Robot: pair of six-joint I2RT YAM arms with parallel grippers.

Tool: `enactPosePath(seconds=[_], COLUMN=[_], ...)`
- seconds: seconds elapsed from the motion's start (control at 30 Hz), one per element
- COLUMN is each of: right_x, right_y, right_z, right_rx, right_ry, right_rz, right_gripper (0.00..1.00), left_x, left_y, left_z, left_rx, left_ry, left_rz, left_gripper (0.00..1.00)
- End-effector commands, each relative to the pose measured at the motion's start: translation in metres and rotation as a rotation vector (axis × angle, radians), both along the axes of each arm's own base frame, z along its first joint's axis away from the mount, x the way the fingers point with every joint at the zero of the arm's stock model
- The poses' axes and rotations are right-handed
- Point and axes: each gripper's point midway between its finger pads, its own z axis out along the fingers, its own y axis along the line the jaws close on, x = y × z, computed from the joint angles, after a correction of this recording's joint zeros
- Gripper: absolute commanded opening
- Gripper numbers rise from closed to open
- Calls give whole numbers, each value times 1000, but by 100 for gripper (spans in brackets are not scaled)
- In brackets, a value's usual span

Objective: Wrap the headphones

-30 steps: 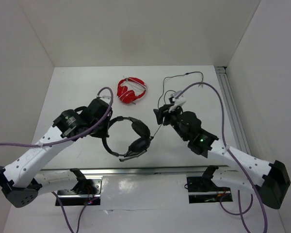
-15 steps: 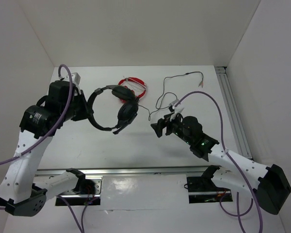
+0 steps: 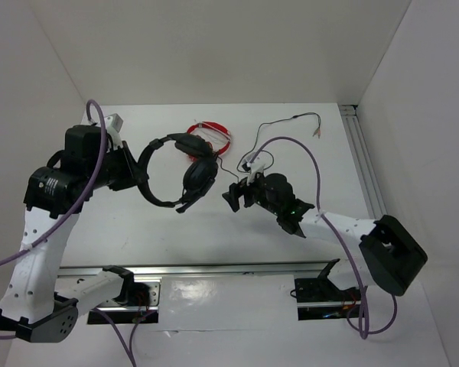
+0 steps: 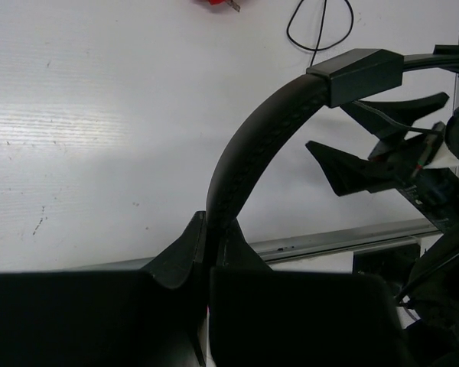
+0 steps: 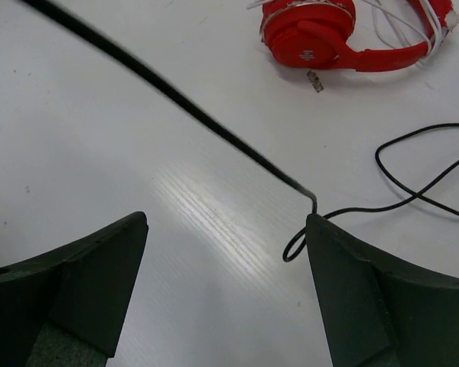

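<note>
**A:** Where are the headphones point(image 3: 185, 174)?

**B:** Lifted over the table point(image 3: 138, 229), left of middle. The left gripper point(image 3: 138, 172) point(image 4: 214, 245) is pinching the headband point(image 4: 268, 122), and the earcups point(image 3: 200, 177) hang at its 3 o'clock.

**A:** And the right gripper point(image 3: 233, 195) point(image 5: 227, 229)?

**B:** Spread wide and holding nothing, at 3 o'clock from the earcups. The cable point(image 5: 214, 126) slants past, just beside one finger. The red headphones point(image 5: 321, 30) lie at its 12 o'clock.

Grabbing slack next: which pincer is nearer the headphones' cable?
Right. The right pincer is open with the cable just ahead; the left pincer is shut on the headband, farther away.
</note>
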Motion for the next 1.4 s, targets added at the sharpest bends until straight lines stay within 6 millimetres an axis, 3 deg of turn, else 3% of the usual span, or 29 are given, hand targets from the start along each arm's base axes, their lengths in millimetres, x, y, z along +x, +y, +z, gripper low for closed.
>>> enactPosePath(seconds=[0.0,0.03,0.27,0.3,0.33,0.43,0.5,0.53,0.57,0.67,0.7,0.77,0.83,0.87,0.93,0.97,1.0,1.03,1.07,1.17,1.2,1.27,1.3,1.37], right_x=[25,29,52,53,55,59,58,57,56,41,43,32,20,14,8,8,6,8,9,24,26,32,33,30], right_y=[22,23,28,29,31,30,34,33,26,7,-8,-18,-38,-48,-54,-57,-61,-62,-64,-59,-57,-40,-39,-26], right_z=[50,39,56,52,61,63,63,55,62,74,75,94,128,166,181,209,222,221,243,240,256,247,256,251], right_rx=[101,85,113,105,123,124,120,105,113,109,81,84,85,131,77,99,85,44,57,-38,-24,-73,-64,-65], right_ry=[-135,-120,-179,-171,-190,-210,-214,-199,-213,-251,-253,-277,-324,-374,-378,-406,-430,-415,-439,-413,-423,-396,-402,-387], right_rz=[21,9,-54,-54,-54,-67,-46,-45,-74,-129,-192,-217,-258,-279,-275,-289,-289,-295,-310,-327,-330,-286,-287,-255], right_gripper=[91,90,87,86,79,62,33,10,0,0,0,0,0,0,0,0,0,0,0,0,0,0,0,0], left_x=[3,3,-7,-7,-7,-9,-10,-9,-7,-3,-1,-2,-2,-3,-6,-5,-6,-10,-17,-35,-37,-46,-46,-43], left_y=[-9,-9,-5,-5,-5,-5,-2,0,5,9,10,4,-8,-14,-19,-25,-28,-33,-48,-75,-78,-89,-89,-89], left_z=[32,32,37,37,37,35,34,29,28,15,15,-3,-30,-39,-69,-74,-81,-91,-94,-112,-116,-122,-123,-127], left_rx=[-63,-71,-53,-53,-53,-53,-45,-35,-18,16,25,12,-7,-27,-15,-15,-13,-14,-36,-11,21,53,70,113], left_ry=[-106,-104,-119,-119,-119,-117,-120,-110,-114,-90,-109,-82,-39,-14,60,58,68,88,103,169,173,186,182,179], left_rz=[-52,-52,-70,-70,-70,-70,-59,-49,-26,-15,-13,-51,-127,-155,-177,-198,-212,-247,-324,-462,-475,-501,-492,-464], left_gripper=[0,0,0,0,0,0,0,0,0,0,0,0,0,0,0,0,0,0,0,0,0,0,0,0])
